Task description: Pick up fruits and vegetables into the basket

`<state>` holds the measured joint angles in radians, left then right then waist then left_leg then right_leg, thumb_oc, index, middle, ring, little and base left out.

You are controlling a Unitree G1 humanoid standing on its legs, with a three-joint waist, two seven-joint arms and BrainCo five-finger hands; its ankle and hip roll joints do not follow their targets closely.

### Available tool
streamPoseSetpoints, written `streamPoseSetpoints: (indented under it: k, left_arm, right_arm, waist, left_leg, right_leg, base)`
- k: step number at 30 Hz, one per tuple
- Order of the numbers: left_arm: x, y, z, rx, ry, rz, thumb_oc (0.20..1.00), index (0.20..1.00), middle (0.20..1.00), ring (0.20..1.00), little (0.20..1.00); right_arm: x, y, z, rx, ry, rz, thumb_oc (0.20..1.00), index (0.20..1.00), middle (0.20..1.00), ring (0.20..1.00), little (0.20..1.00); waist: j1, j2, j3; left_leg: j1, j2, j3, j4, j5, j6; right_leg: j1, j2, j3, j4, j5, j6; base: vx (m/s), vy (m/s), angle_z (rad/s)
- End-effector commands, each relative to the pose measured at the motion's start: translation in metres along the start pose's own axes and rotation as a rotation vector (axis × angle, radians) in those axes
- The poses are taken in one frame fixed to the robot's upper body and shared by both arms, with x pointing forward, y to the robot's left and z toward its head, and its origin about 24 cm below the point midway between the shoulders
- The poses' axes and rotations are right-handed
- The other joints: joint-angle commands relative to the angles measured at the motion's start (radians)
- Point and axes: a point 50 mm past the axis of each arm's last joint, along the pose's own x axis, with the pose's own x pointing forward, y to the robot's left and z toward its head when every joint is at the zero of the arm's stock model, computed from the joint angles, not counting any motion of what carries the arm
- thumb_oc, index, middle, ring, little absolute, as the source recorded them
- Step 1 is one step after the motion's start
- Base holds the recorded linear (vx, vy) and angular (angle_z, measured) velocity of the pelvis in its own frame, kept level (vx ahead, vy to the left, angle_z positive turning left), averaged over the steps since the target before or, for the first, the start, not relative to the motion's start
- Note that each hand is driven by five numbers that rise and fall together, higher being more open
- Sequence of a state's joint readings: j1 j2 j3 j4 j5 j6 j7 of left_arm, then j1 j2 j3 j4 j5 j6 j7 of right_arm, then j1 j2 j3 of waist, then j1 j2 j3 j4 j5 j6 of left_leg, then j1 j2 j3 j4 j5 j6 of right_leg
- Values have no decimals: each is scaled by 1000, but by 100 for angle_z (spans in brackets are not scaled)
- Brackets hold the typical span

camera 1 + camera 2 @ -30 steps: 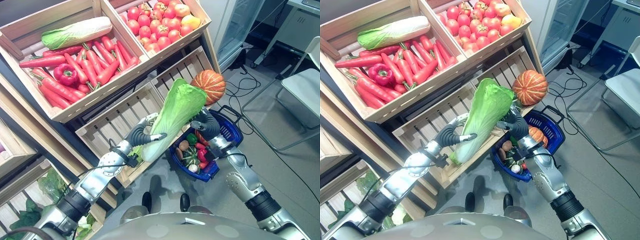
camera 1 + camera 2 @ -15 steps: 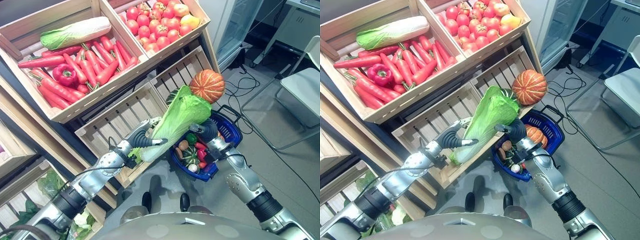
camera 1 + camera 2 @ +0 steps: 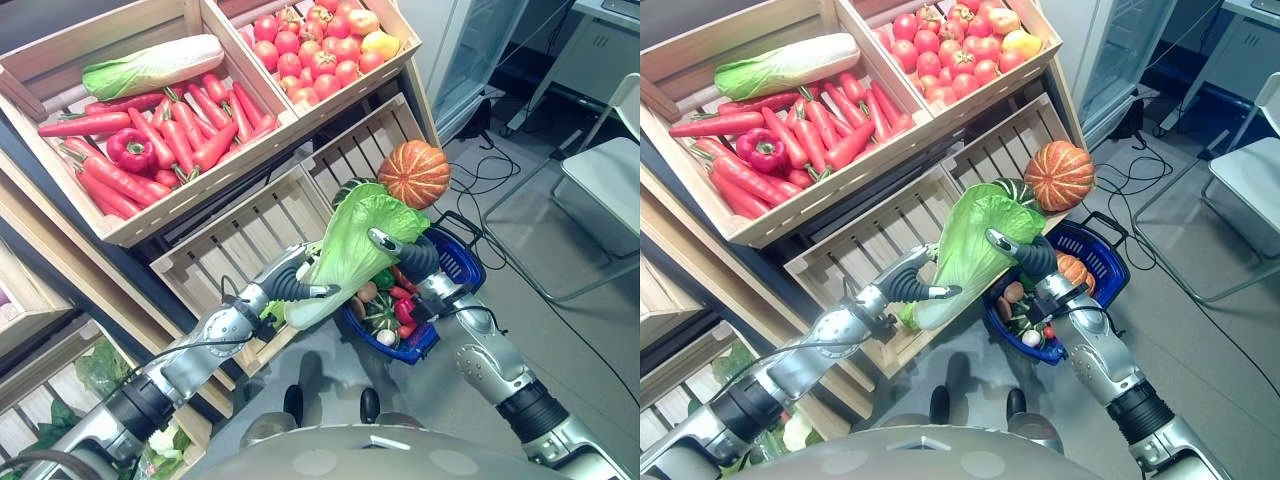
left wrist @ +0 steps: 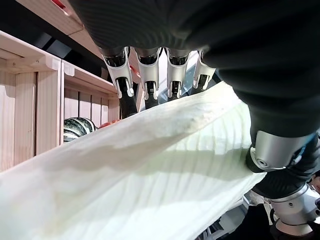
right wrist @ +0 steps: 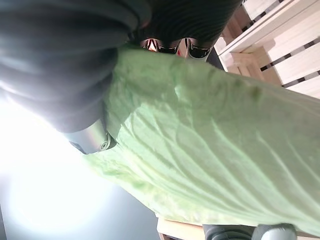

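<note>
Cabbage: a long napa cabbage (image 3: 350, 250) sits in mid-frame of the left eye view, held in the air between both hands, leafy green end up and to the right, pale stalk end down and to the left. Its lower part overlaps the basket's left rim in the picture.
Left hand: the left hand (image 3: 285, 285) comes in from the lower left and grips the pale stalk end; in the left wrist view its fingers (image 4: 145, 75) curl over the far side of the white ribs and the thumb (image 4: 280, 160) presses the near side.
Right hand: the right hand (image 3: 410, 255) comes in from the lower right and clasps the leafy end, fingers and thumb wrapped round the green leaves (image 5: 210, 150).
Basket: a blue basket (image 3: 460, 265) stands on the floor right of centre, just beside the cabbage, already holding small mixed vegetables (image 3: 385, 310).
Pumpkin: an orange pumpkin (image 3: 413, 172) rests on the corner of the lower slatted crate, above the basket, close to the cabbage's leafy tip.
Squash: a dark green striped squash (image 3: 1018, 190) peeks out behind the leaves.
Upper crates: upper left, a wooden crate (image 3: 150, 215) of carrots (image 3: 185, 130) with 1 red pepper (image 3: 130, 148) and a second napa cabbage (image 3: 150, 65); top centre, a crate of tomatoes (image 3: 320, 50).
Chair: a white chair (image 3: 610, 175) at the right edge.
</note>
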<state>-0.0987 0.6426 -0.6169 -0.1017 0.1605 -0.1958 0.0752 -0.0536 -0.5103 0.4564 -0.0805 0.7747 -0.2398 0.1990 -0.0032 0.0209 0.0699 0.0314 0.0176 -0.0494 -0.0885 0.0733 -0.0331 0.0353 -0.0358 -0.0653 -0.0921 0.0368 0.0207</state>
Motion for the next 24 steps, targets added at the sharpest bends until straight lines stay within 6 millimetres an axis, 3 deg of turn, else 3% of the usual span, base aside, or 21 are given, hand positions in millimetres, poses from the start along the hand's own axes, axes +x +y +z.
streamPoseSetpoints:
  k: [1, 9, 10, 11, 15, 24]
  left_arm:
    - [15, 8, 12, 85, -64, -19, 200, 200, 200, 200, 200]
    - [12, 8, 1, 60, 23, 3, 200, 200, 200, 200, 200]
    - [12, 9, -2, 54, 45, 18, 404, 404, 404, 404, 404]
    - [11, 10, -7, 50, 74, 47, 1000, 1000, 1000, 1000, 1000]
    - [4, 14, -17, 39, 135, 122, 1000, 1000, 1000, 1000, 1000]
    - [-35, 51, -49, 67, 314, 489, 1000, 1000, 1000, 1000, 1000]
  right_arm:
    - [18, 33, 18, 46, -125, 172, 200, 200, 200, 200, 200]
    - [16, 27, 15, 119, -137, 91, 200, 200, 200, 200, 200]
    - [16, 25, 14, 129, -138, 57, 200, 200, 200, 200, 200]
    - [15, 21, 11, 146, -138, -2, 200, 200, 200, 200, 200]
    - [9, 11, 5, 175, -153, -125, 200, 200, 200, 200, 200]
    - [-26, -44, 0, 190, -247, -612, 200, 200, 200, 200, 200]
  waist:
    - [-1, -38, -34]
    - [-2, -36, -28]
    - [-2, -36, -26]
    - [-4, -36, -25]
    - [-5, -35, -19]
    - [-12, -28, 37]
  left_leg:
    - [-27, -37, 8, 1, -28, 70]
    - [-23, -35, 13, 1, -34, 70]
    - [-22, -35, 13, 1, -34, 70]
    - [-22, -35, 17, 1, -35, 70]
    - [-24, -34, 25, 1, -35, 71]
    - [-45, -36, 45, 1, -26, 76]
  right_leg:
    - [-33, -22, 27, 5, 51, 64]
    - [-30, -21, 30, 5, 47, 65]
    - [-30, -20, 30, 5, 46, 64]
    - [-31, -19, 31, 5, 47, 64]
    - [-35, -17, 32, 5, 47, 62]
    - [-61, -6, 25, 24, 41, 43]
  base:
    - [0, 0, 0]
    - [0, 0, 0]
    - [0, 0, 0]
    - [0, 0, 0]
    - [0, 0, 0]
    - [-21, -10, -6]
